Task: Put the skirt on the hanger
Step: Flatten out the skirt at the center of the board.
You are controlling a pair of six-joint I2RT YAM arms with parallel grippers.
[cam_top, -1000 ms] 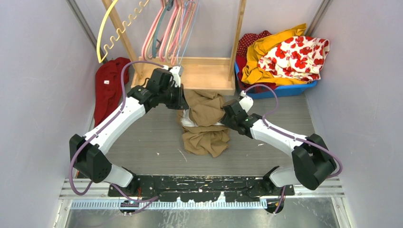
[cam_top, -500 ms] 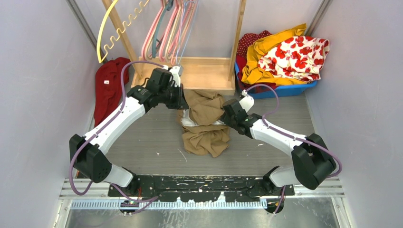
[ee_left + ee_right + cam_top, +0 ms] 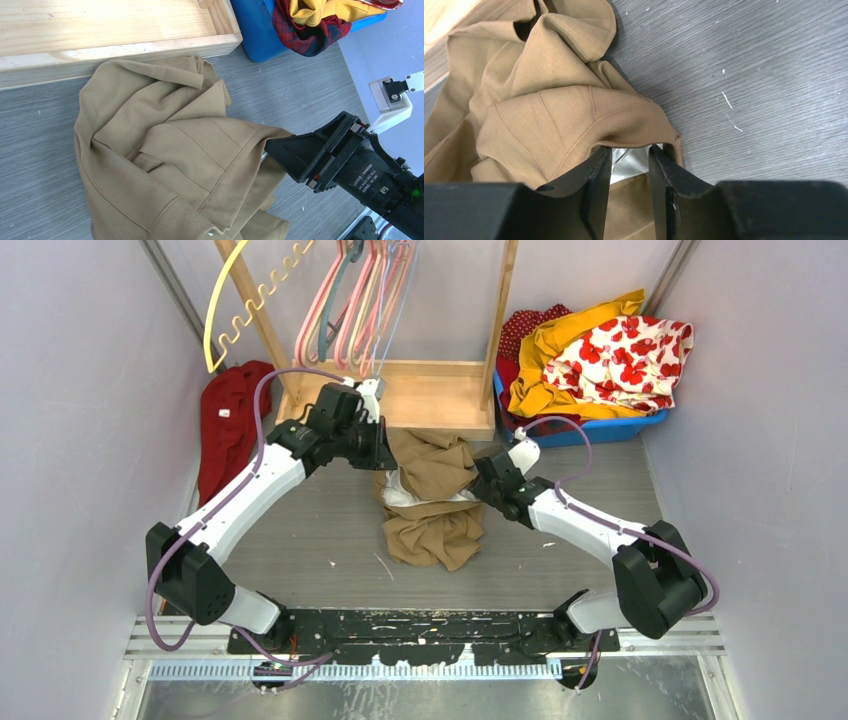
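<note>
Tan skirt point(image 3: 430, 530) crumpled, table point(image 3: 300, 540) ctr, pastel hangers point(image 3: 360, 300) on rack point(image 3: 430, 395) behind

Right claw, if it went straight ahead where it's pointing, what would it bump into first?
The tan skirt: the right claw has its tips at its folded edge, white lining showing between them. It likely meets cloth at once.

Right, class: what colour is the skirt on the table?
The skirt is plain tan; clearest in the left wrist view.
</note>
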